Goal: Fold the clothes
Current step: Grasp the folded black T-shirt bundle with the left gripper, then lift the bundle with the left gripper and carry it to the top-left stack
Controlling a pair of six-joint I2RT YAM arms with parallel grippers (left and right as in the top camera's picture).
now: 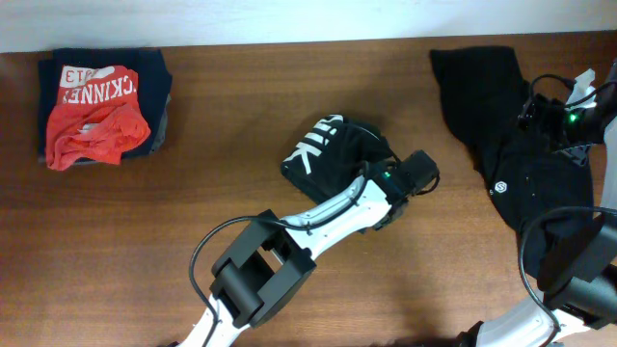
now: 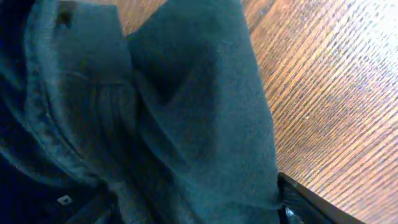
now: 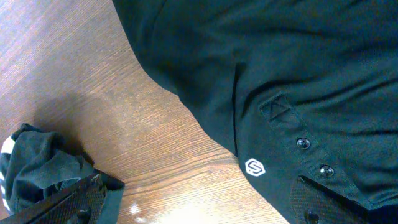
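Now your left gripper (image 1: 378, 173) meets the right side of the bunched shirt (image 1: 328, 149) in the middle of the table (image 1: 193, 202), grip impossible to tell; your right gripper (image 1: 554, 120) hangs open over the spread shirt (image 1: 521, 173) at its right edge

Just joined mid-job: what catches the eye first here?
The folded stack topped by bright red cloth, at the far left, stands out most. A crumpled black shirt with white lettering sits in the middle, and a spread black shirt with a small round logo lies at the right.
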